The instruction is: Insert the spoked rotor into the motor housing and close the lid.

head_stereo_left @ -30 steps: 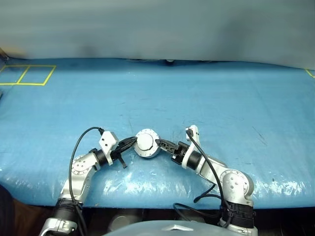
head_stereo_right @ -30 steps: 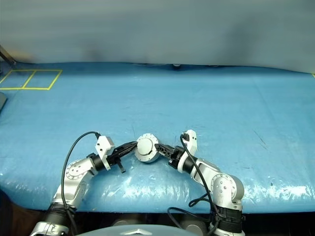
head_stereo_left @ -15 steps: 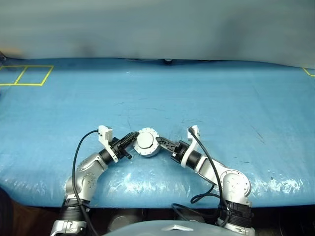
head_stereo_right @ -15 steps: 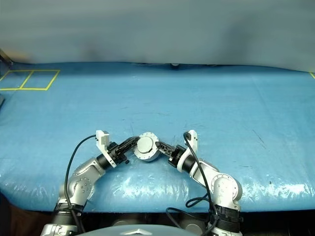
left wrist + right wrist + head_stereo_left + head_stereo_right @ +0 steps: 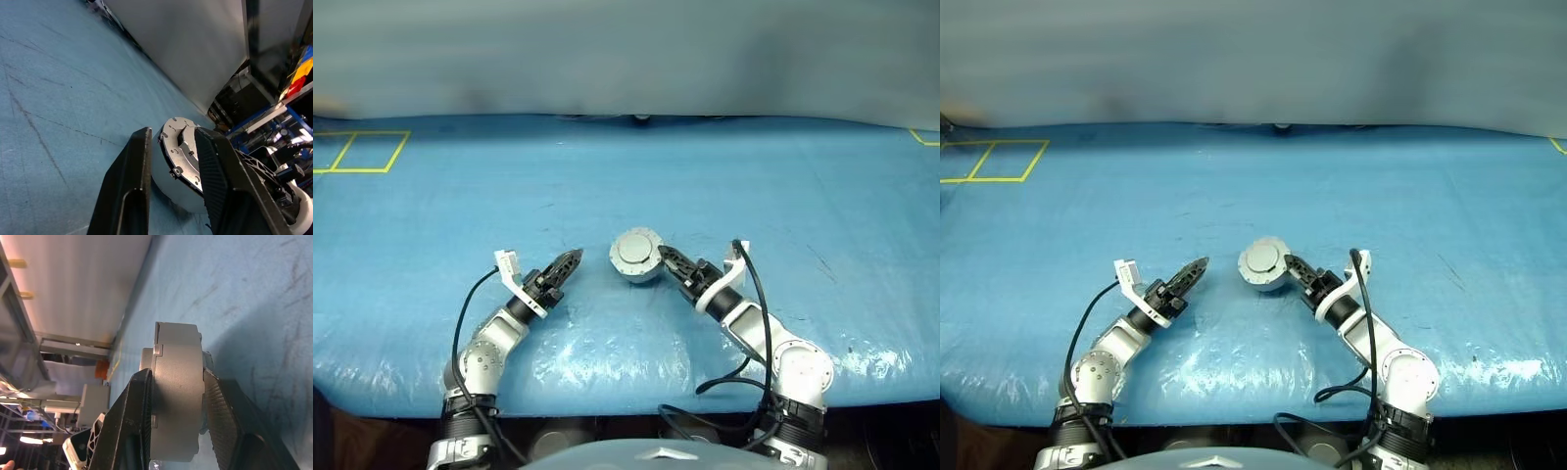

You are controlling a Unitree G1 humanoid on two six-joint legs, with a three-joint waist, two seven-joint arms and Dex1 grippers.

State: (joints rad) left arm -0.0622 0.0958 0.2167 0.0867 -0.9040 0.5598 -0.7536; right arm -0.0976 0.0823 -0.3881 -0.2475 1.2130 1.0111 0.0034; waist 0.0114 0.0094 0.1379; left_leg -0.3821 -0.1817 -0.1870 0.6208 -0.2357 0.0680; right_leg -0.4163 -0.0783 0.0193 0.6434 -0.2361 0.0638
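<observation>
right gripper (image 5: 176, 396): squeezes the closed motor housing (image 5: 637, 257) with its lid (image 5: 633, 252) on | housing: above the blue table (image 5: 754, 186), middle | left gripper (image 5: 570, 261): open, holding nothing, near the housing

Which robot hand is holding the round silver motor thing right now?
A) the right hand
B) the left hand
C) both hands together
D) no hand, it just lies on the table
A: the right gripper has its two black fingers clamped on either side of the closed motor housing, while the left gripper sits apart from it with nothing between its fingers.
</observation>
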